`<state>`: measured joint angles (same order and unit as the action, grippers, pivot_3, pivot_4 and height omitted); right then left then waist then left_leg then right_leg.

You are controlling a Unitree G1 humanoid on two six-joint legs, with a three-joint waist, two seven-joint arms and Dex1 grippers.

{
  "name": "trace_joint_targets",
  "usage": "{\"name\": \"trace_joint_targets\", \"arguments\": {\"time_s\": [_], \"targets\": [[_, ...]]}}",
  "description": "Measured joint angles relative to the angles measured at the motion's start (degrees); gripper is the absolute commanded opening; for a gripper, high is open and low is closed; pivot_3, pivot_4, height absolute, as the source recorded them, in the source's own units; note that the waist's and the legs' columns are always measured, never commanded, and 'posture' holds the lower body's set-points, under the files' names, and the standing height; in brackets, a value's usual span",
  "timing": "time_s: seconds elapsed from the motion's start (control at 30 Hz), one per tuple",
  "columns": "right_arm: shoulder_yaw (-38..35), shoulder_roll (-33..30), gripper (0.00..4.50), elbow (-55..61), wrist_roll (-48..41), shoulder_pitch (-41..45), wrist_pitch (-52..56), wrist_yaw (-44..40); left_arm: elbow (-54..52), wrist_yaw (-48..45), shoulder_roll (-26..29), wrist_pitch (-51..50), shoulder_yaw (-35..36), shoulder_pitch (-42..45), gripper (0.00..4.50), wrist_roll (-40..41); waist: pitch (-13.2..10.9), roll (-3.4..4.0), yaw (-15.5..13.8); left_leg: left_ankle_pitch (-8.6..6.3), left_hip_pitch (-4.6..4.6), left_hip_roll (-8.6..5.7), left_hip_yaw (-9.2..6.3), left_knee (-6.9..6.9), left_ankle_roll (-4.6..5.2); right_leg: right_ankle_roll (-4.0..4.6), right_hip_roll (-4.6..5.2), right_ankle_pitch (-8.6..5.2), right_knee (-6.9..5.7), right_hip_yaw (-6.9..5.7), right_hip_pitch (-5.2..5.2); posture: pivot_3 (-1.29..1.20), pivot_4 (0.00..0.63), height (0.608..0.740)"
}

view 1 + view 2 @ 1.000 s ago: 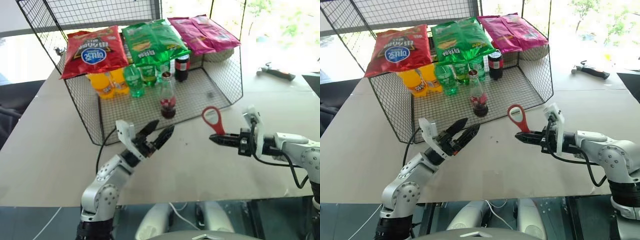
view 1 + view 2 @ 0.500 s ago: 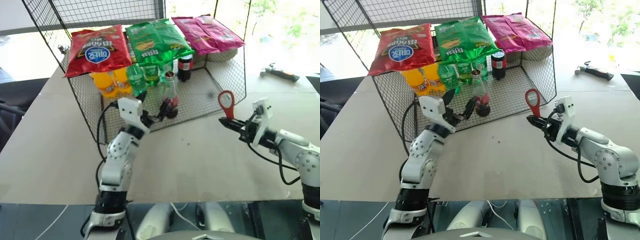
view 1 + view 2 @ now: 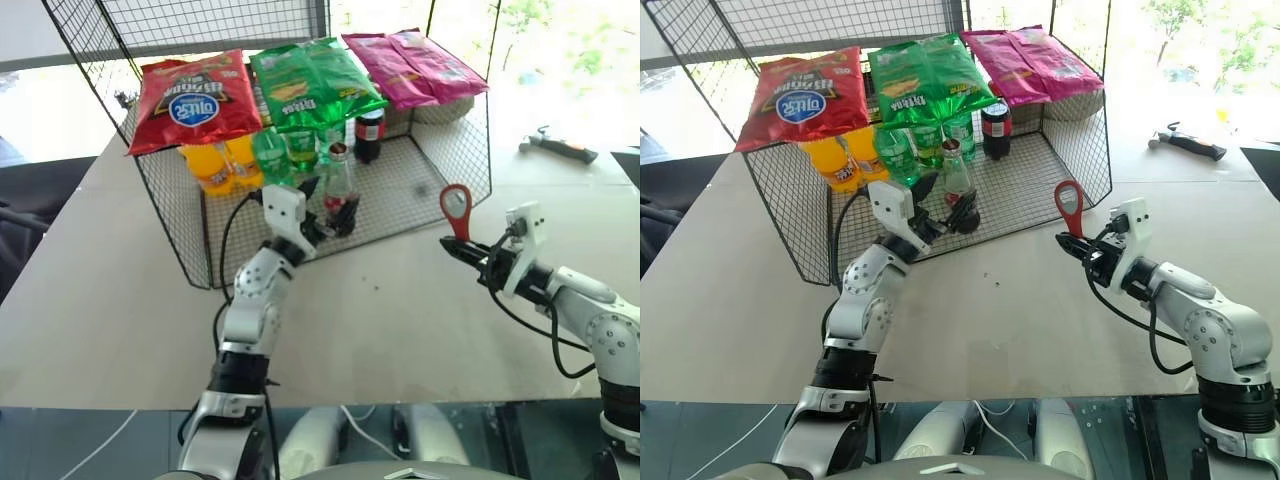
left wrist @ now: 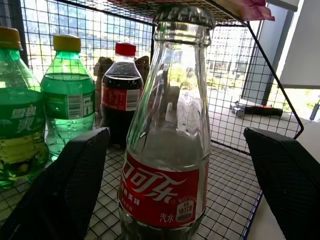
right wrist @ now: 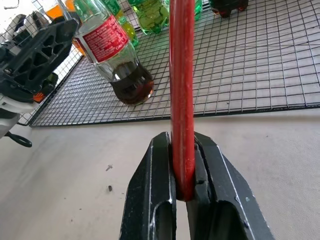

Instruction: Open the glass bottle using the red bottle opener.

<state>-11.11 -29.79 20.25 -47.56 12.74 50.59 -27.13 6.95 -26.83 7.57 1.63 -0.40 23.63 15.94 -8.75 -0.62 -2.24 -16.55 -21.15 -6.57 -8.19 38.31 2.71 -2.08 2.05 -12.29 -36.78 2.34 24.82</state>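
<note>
Glass bottle (image 3: 338, 190): stood upright at the wire cage's (image 3: 440, 170) open front edge, centre of the frame.
Left gripper (image 3: 322, 208): fingers spread wide, one either side of the bottle.
Right gripper (image 3: 463, 250): clenched on the red bottle opener (image 3: 456, 210), ring end up, right of centre.

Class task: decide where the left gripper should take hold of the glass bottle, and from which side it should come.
Probably the labelled body of the glass bottle, approached from the rack's open front. It stands upright, and the left gripper is open with fingers flanking it, leaving the cap free for the red bottle opener.
</note>
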Motion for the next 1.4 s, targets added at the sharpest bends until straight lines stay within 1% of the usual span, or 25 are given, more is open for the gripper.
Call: {"name": "trace_joint_targets", "arguments": {"time_s": [0.17,0.5,0.57,0.63,0.67,0.7,0.87,1.0,1.1,1.23,1.3,1.4], "targets": [[0.4,1.1,0.00,1.2,0.6,-0.7,-1.0,0.2,8.4,-0.7,-1.0,3.3,0.7,5.0,4.44,-0.3,0.0,0.00,0.0,0.00,0.00,-0.01,0.00,0.03,0.00,-0.01,0.00,0.00,-0.03,0.01,-0.01,0.00,0.150,0.735],[0.7,2.2,0.00,1.2,2.1,-1.1,-2.2,0.7,23.1,0.1,-3.0,12.9,2.1,12.1,4.44,-3.0,0.0,0.00,0.1,0.00,0.00,-0.04,0.00,0.03,0.00,-0.01,0.01,0.01,-0.03,0.02,0.00,0.00,0.150,0.735],[0.8,2.5,0.00,1.2,2.3,-1.1,-2.2,0.7,24.9,0.4,-3.4,14.2,2.1,12.8,3.94,-3.5,0.0,0.00,0.1,0.00,0.00,-0.04,-0.01,0.03,0.00,-0.02,0.01,0.01,-0.03,0.01,0.00,0.00,0.150,0.735],[0.9,2.8,0.00,1.2,2.3,-1.1,-2.2,0.7,26.2,0.4,-3.5,15.2,2.1,13.4,3.24,-3.8,0.0,0.00,0.1,0.00,0.00,-0.04,-0.01,0.03,0.00,-0.02,0.01,0.01,-0.04,0.02,0.01,0.00,0.150,0.735],[0.9,2.8,0.00,1.2,2.4,-1.1,-2.2,0.7,26.7,0.5,-3.6,15.7,2.2,13.7,2.78,-4.1,0.0,0.00,0.1,0.00,0.00,-0.04,-0.01,0.03,0.00,-0.02,0.01,0.01,-0.04,0.02,0.01,0.00,0.150,0.735],[1.0,2.8,0.00,1.2,2.4,-1.1,-2.2,0.7,27.0,0.5,-3.6,16.1,2.2,13.9,2.60,-4.2,0.0,0.00,0.1,0.00,0.00,-0.04,-0.01,0.04,0.00,-0.02,0.01,0.01,-0.05,0.02,0.00,0.00,0.150,0.735],[1.2,3.1,0.00,1.3,2.4,-1.1,-2.2,0.7,27.3,-0.7,-3.5,15.9,2.0,14.1,2.62,-4.6,0.0,0.00,0.1,0.00,0.00,-0.04,-0.01,0.04,0.00,-0.02,0.01,0.01,-0.05,0.02,0.01,0.00,0.150,0.735],[1.2,3.2,0.00,1.3,2.4,-1.1,-2.2,0.7,24.0,-3.2,-3.3,13.8,1.6,12.4,2.62,-4.4,0.0,0.00,0.2,0.00,0.00,-0.04,-0.01,0.04,0.01,-0.02,0.01,0.01,-0.05,0.03,0.01,0.00,0.150,0.735],[1.3,3.3,0.00,1.3,2.5,-1.0,-2.2,0.8,17.5,-7.4,-2.7,10.5,0.2,8.6,2.62,-2.1,0.0,0.00,0.3,0.00,0.01,-0.04,-0.01,0.04,0.00,-0.02,0.01,0.02,-0.07,0.03,0.02,0.00,0.150,0.735],[1.4,3.4,0.00,1.2,2.6,-0.2,-2.2,0.8,4.4,-14.3,-0.5,3.3,-2.8,1.4,2.62,3.1,0.0,0.00,0.8,0.00,-0.01,-0.04,-0.01,0.03,0.01,-0.01,0.01,0.02,-0.08,0.05,0.04,0.00,0.150,0.735],[1.4,3.5,0.00,1.1,2.6,0.2,-2.2,0.8,-1.4,-16.2,1.1,-0.4,-4.1,-0.8,2.62,4.9,0.0,0.00,1.1,0.00,-0.01,-0.04,-0.02,0.03,0.01,-0.01,0.01,0.02,-0.10,0.03,0.03,0.00,0.150,0.735],[1.5,3.5,0.00,1.0,2.6,0.3,-2.2,0.7,-6.7,-17.3,2.9,-3.3,-4.8,-2.7,2.62,6.0,0.0,0.01,1.4,0.00,0.01,-0.04,-0.01,0.04,0.01,-0.01,0.01,0.02,-0.12,0.04,0.03,0.00,0.150,0.735]]}}
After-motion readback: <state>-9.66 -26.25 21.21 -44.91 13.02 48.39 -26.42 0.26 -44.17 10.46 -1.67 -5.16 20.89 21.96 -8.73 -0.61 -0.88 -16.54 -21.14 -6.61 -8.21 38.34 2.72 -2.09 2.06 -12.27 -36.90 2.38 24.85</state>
